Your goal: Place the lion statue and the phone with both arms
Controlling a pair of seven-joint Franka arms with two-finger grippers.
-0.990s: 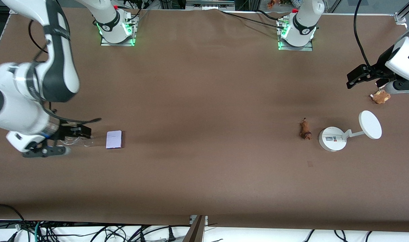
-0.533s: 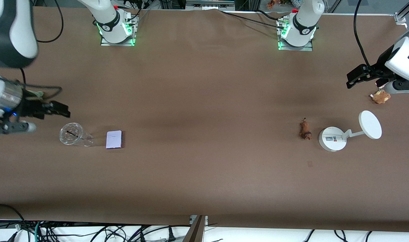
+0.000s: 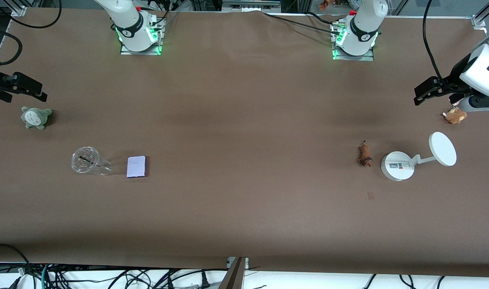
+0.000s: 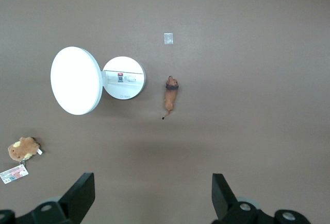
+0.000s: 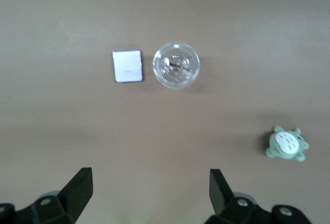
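You have a matte brown table with both arms up at its ends. Left claw hangs over the fluffy tan plush, fingers apart, empty; right claw likewise over the grey-green plush. White disc stand sits beside the slim reddish-brown lion statue. The flat lavender phone lies beside a clear ribbed cup.

Right gripper: arm cut off at the front view's edge.
Left gripper: arm likewise cut off.
Lion statue: features too small to tell.
Phone: markings unreadable.
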